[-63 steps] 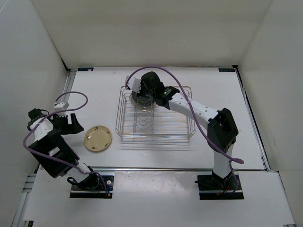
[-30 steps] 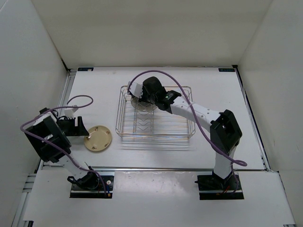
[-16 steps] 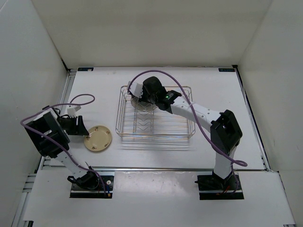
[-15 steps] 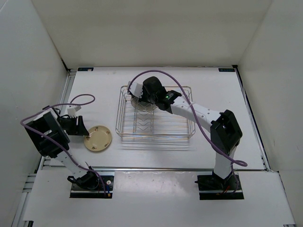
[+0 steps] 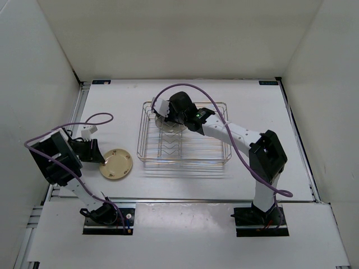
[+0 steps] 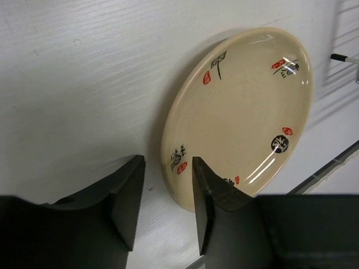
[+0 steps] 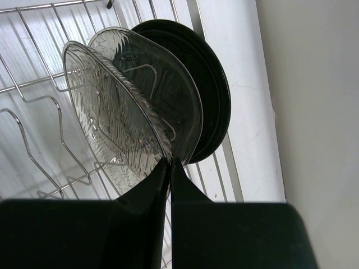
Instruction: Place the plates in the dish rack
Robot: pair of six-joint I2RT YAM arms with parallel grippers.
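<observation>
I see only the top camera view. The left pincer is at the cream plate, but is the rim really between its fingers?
Observer: Yes. The left pincer straddles the rim of the cream plate, one finger over the plate, one over the table; the jaws are not closed on it.
Operator: The right arm hides the rack. How many plates stand there?
Observer: Three, upright in the dish rack: the front translucent plate, the second translucent plate, then the black plate.
Operator: Does the right pincer hold one?
Observer: Yes, the right pincer is shut on the front translucent plate's rim.
</observation>
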